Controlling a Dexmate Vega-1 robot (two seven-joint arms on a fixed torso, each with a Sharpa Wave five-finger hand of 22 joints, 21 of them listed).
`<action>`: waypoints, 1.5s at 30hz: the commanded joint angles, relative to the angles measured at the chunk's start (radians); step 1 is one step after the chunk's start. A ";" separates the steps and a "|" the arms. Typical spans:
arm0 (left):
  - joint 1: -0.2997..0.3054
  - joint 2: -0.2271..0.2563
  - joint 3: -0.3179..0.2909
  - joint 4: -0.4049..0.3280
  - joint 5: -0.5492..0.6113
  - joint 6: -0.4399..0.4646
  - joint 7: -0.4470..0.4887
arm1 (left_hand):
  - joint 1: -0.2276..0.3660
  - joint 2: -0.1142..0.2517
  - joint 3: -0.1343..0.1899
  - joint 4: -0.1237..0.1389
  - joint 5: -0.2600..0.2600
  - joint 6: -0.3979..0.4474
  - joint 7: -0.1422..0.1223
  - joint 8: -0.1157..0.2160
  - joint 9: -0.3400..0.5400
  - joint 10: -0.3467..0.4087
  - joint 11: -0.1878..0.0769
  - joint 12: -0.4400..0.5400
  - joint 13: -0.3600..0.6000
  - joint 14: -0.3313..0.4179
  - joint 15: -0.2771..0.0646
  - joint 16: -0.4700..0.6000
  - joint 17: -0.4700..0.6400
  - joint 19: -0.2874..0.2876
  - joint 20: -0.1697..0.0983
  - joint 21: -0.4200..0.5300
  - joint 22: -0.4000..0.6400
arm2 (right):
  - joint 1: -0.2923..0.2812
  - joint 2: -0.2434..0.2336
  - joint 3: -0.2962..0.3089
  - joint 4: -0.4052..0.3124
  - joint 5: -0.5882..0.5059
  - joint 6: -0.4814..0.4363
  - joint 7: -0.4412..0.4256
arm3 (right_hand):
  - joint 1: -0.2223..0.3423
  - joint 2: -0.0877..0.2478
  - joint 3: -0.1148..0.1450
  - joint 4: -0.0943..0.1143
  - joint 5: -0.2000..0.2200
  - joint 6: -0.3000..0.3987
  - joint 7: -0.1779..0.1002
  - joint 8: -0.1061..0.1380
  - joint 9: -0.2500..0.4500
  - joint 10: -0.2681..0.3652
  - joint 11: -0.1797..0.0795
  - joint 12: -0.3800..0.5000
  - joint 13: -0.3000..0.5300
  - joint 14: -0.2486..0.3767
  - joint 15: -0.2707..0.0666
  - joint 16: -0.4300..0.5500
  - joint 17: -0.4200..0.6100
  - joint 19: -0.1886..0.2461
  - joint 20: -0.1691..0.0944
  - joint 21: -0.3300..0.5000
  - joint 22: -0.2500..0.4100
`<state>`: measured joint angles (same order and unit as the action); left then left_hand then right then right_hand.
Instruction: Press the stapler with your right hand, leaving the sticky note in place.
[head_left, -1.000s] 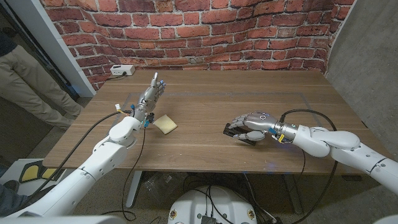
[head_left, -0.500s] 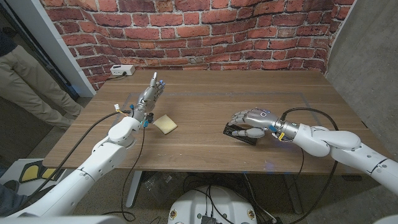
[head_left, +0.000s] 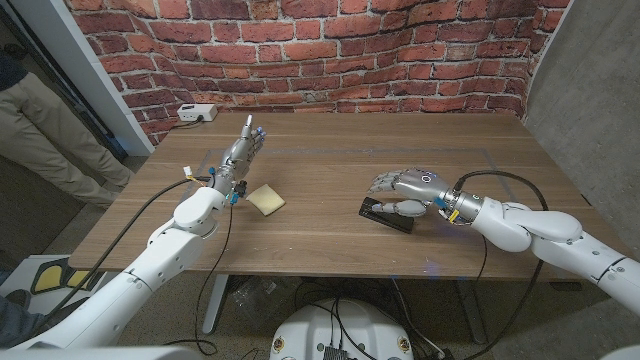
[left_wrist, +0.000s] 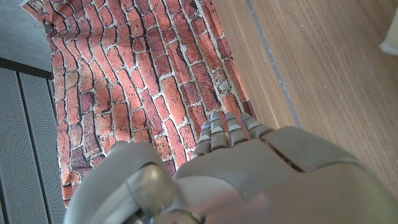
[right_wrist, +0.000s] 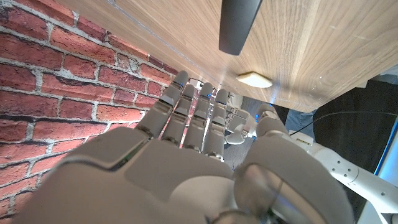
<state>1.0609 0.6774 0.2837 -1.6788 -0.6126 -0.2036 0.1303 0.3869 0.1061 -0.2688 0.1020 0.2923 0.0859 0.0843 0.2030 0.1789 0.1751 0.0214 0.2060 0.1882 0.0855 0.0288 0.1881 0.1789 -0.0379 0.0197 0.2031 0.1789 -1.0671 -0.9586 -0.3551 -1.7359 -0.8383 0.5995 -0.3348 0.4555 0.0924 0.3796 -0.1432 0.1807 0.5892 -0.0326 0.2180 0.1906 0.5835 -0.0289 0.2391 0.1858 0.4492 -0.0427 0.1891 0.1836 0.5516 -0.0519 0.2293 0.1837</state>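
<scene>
The black stapler lies on the wooden table right of centre. My right hand hovers just above it, fingers spread, holding nothing. In the right wrist view the stapler shows beyond the fingers with a gap between them. The yellow sticky note lies left of centre, apart from the stapler, and appears small in the right wrist view. My left hand stands beyond the note with straight fingers and holds nothing; the left wrist view shows its palm side.
A small white box with a cable sits at the table's far left corner. A person stands at the left edge beside the table. A brick wall runs behind the table.
My right hand has lifted off the stapler, rising. The stapler, sticky note and left hand have stayed where they were.
</scene>
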 joint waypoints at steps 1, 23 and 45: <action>0.003 0.003 -0.004 -0.007 -0.001 -0.008 -0.005 | 0.005 0.002 -0.007 0.000 -0.003 0.009 -0.004 -0.005 0.006 0.008 0.000 0.000 0.002 0.008 -0.001 0.001 0.003 -0.003 0.008 -0.001 0.003 | -0.045 0.035 0.048 -0.013 0.062 -0.025 -0.024 | 0.000 -0.003 0.007 -0.002 0.000 0.000 -0.002 -0.004 0.002 0.002 -0.002 -0.005 0.001 0.010 0.002 0.001 0.003 0.008 -0.023 0.004 0.006; -0.006 0.016 0.000 -0.024 -0.001 0.014 -0.013 | 0.007 0.004 -0.009 0.000 -0.004 0.009 -0.005 -0.006 0.006 0.010 -0.003 0.000 0.002 0.008 -0.002 0.001 0.003 -0.003 0.007 -0.001 0.003 | -0.061 0.067 0.084 -0.028 0.092 -0.019 -0.065 | -0.002 -0.006 0.009 -0.002 0.000 0.002 -0.002 -0.006 0.002 0.004 -0.002 -0.007 0.001 0.012 0.002 -0.001 0.002 0.013 -0.024 0.004 0.006; -0.038 0.008 0.016 -0.006 0.010 0.017 -0.030 | 0.009 0.005 -0.010 0.000 -0.005 0.009 -0.005 -0.006 0.006 0.009 -0.002 -0.001 0.002 0.008 -0.002 0.001 0.003 -0.004 0.007 -0.001 0.003 | -0.043 0.192 0.121 0.030 0.432 -0.047 0.056 | -0.009 -0.009 0.008 0.001 0.000 0.001 0.006 -0.009 0.002 0.006 0.009 -0.008 0.001 0.015 0.008 -0.001 0.003 0.014 -0.020 0.004 0.006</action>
<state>1.0428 0.6897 0.2885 -1.7030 -0.6050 -0.1891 0.1196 0.3920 0.1112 -0.2687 0.1020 0.2884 0.0912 0.0789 0.2030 0.1789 0.1750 0.0215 0.2060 0.1882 0.0854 0.0288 0.1881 0.1789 -0.0379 0.0197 0.2031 0.1789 -1.1108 -0.8295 -0.2531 -1.7225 -0.6385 0.5887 -0.3949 0.4501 0.0870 0.3824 -0.1459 0.1807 0.5894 -0.0323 0.2101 0.1907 0.5888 -0.0237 0.2312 0.1859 0.4544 -0.0374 0.1891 0.1835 0.5587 -0.0519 0.2293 0.1838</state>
